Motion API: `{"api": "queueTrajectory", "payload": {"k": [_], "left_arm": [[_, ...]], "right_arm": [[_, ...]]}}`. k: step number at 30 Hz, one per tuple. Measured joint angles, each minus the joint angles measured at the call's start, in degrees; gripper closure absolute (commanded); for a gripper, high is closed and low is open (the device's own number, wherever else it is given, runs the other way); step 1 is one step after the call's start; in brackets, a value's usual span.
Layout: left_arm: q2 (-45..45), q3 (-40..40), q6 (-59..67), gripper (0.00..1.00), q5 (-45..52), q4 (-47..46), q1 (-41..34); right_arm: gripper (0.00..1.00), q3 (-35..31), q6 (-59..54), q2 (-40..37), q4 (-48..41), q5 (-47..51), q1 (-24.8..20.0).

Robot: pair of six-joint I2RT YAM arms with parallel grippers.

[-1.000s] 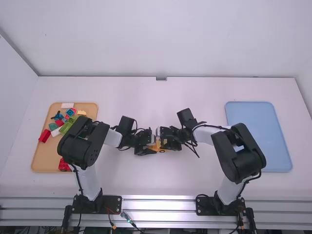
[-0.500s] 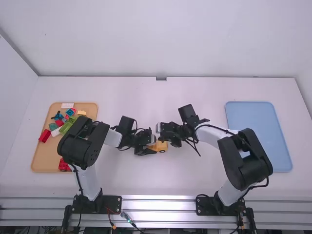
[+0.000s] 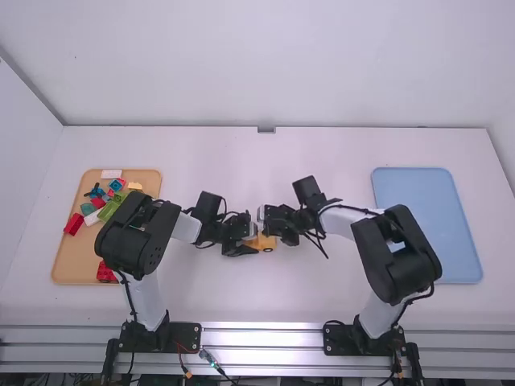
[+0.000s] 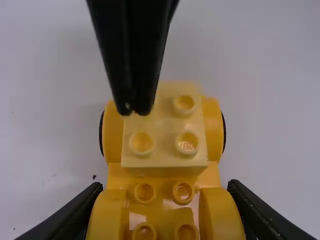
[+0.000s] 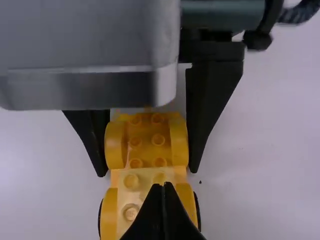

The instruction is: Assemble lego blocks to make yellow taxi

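Low over the middle of the table, my left gripper [image 3: 246, 244] is shut on the yellow car base [image 3: 267, 244]. In the left wrist view, the fingers of the left gripper [image 4: 164, 212] clasp the rounded sides of the yellow car base [image 4: 164, 202]. A pale yellow block [image 4: 164, 145] sits across the base's other end, between the wheels. My right gripper [image 3: 269, 222] is shut with nothing in it; in the left wrist view the right gripper [image 4: 133, 107] has its tips at the pale block's studs. The right wrist view shows the right gripper [image 5: 164, 186] over the pale yellow block [image 5: 145, 185]; contact is unclear.
An orange tray [image 3: 68, 261] on the left holds several loose blocks in red, green, blue, white and yellow, partly under the left arm. A blue tray [image 3: 430, 225] lies on the right, beside the right arm's elbow.
My right gripper has shifted off part of the car base, uncovering more yellow; its elbow swung outward and then partly back. The left arm has held still, keeping the base.
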Motion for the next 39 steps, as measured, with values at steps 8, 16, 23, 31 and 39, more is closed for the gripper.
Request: {"api": "queueTrajectory", "payload": {"k": [8,16,23,31,39], "left_arm": [[0.0,0.0,0.0,0.46,0.0,0.0,0.0],[0.0,0.0,0.0,0.46,0.0,-0.1,0.0],[0.0,0.0,0.1,0.46,0.0,-0.1,0.0],[0.0,0.0,-0.1,0.46,-0.1,0.4,0.0],[0.0,0.0,-0.4,0.47,-0.8,2.0,0.0]], "right_arm": [[1.0,0.1,0.9,0.1,-2.3,1.0,0.4],[1.0,0.3,1.0,0.1,-2.7,2.4,1.0],[1.0,-0.3,1.0,0.5,-1.4,1.9,1.0],[1.0,1.0,0.9,1.3,-2.1,1.5,0.9],[0.75,3.0,-0.4,-2.6,-3.2,3.0,-1.7]]}}
